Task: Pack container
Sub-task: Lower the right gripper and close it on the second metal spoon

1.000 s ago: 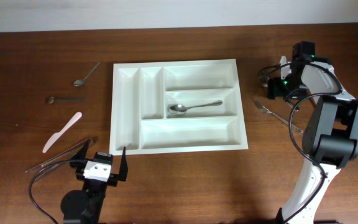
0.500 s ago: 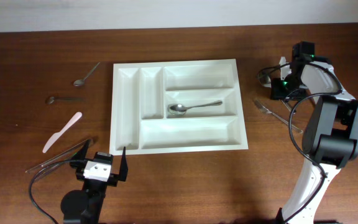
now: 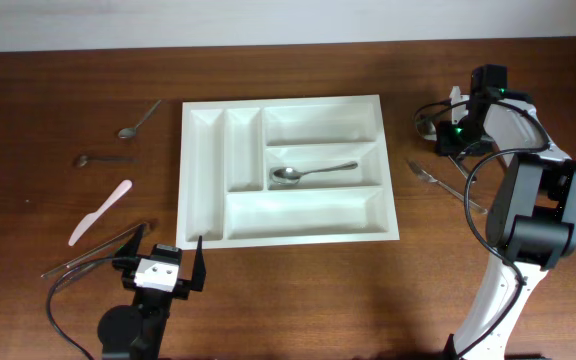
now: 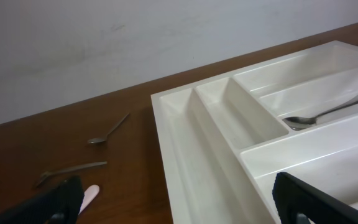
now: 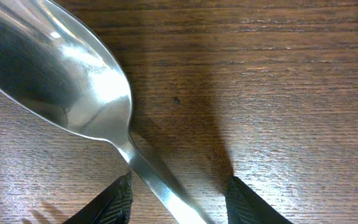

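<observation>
The container [image 3: 283, 101] is a large white cutlery tray in the middle of the table, also seen in the left wrist view [image 4: 191, 124]. One metal spoon [image 3: 313, 172] lies in its middle right compartment. My right gripper [image 3: 446, 135] is down at the table to the right of the tray. In the right wrist view its open fingers [image 5: 179, 200] straddle the handle of a large metal spoon [image 5: 61, 74] that lies flat on the wood. My left gripper [image 3: 163, 262] is open and empty at the tray's front left corner.
A fork [image 3: 448, 186] lies right of the tray. Left of the tray lie a spoon [image 3: 140, 118], a small spoon [image 3: 106, 158], a white plastic knife [image 3: 100, 212] and some thin metal cutlery [image 3: 93, 252]. The right arm's base stands at the front right.
My right gripper has shifted slightly away, over the spoon on the table. The left arm and the tray have not moved.
</observation>
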Tool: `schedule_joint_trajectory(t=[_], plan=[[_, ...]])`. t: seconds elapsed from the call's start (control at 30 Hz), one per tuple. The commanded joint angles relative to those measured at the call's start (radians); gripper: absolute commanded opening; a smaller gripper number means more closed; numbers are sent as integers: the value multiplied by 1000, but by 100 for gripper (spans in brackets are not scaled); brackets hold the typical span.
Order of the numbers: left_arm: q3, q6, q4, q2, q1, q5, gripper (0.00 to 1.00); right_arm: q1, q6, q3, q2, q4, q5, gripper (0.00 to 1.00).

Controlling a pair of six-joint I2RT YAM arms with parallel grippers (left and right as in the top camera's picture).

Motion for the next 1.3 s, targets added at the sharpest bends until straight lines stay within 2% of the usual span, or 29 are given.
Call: schedule_joint_trajectory(t=[0.0,0.07,0.17,0.3,0.47,0.87,1.27], plan=[[-9,1,3,-8,-1,4,99,2,-20,-3,70,2,-21,41],[-9,2,3,-8,-1,4,99,11,-22,-3,91,-10,-24,28],[-9,1,3,-8,-1,3,99,30,-21,-3,105,-16,-24,15],[-9,1,3,-8,-1,3,99,53,-22,-3,107,-11,-23,7],[-9,2,3,-8,-1,4,99,68,-21,-3,107,-9,-23,4],[-9,1,3,-8,-1,3,99,69,-21,24,107,-27,-20,4],[-9,1,3,-8,-1,3,99,69,-33,262,106,-180,-20,4]])
